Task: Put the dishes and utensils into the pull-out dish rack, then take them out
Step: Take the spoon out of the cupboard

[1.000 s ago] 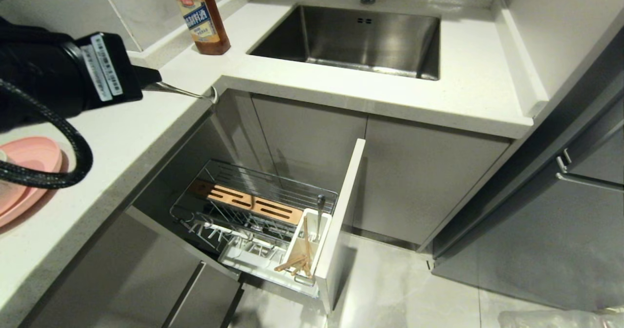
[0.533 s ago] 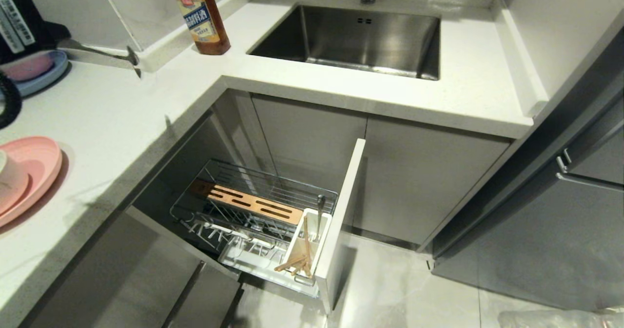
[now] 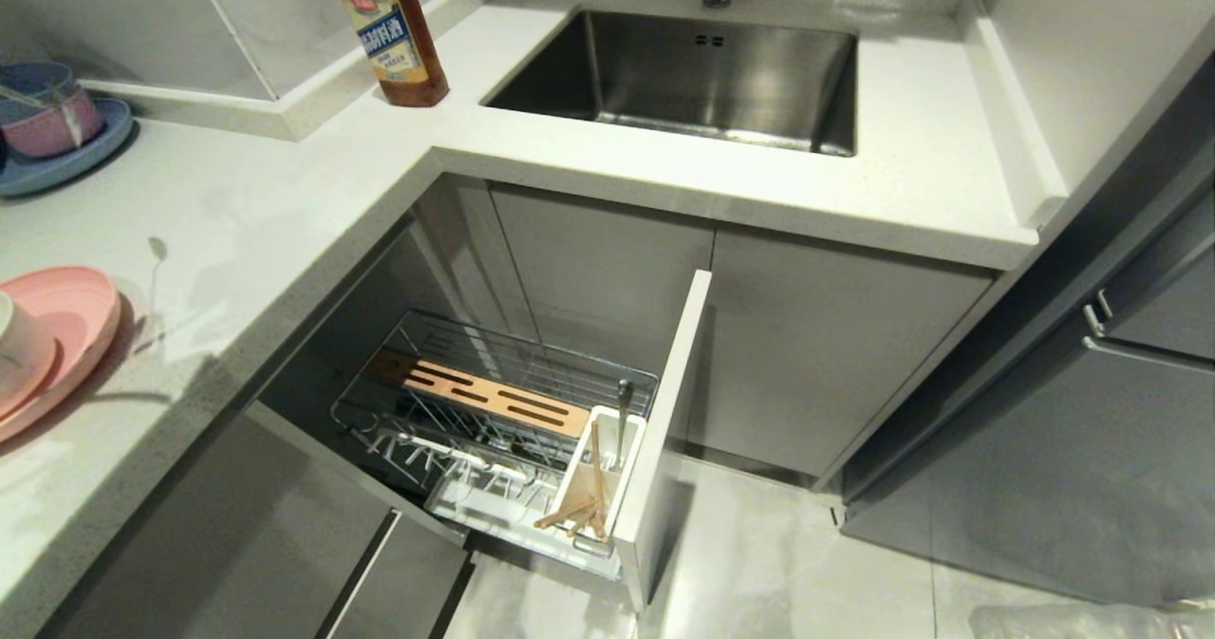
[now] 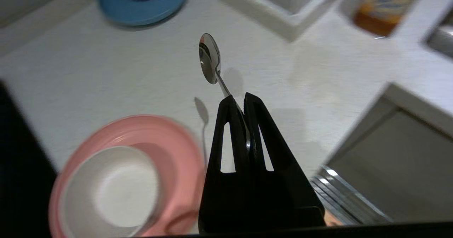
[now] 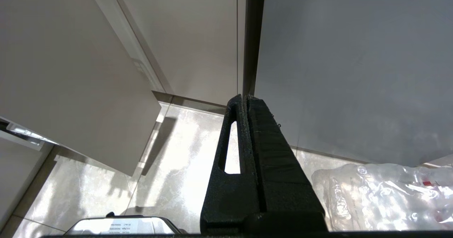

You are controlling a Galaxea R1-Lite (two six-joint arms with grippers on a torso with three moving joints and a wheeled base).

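1. Above the countertop (image 4: 106,68), a slim metal spoon (image 4: 209,59) is pinched by its handle in the left gripper (image 4: 238,102), bowl end outward and clear of the surface.
2. Near the spoon, the cream bowl (image 4: 113,188) is seen resting on the pink plate (image 4: 184,149).
3. Away from the spoon, the pull-out dish rack (image 3: 494,421) is seen drawn out, chopsticks (image 3: 579,511) in its white cup (image 3: 622,468).
4. Down by the floor (image 5: 170,167), the right gripper (image 5: 244,100) is held closed on nothing.
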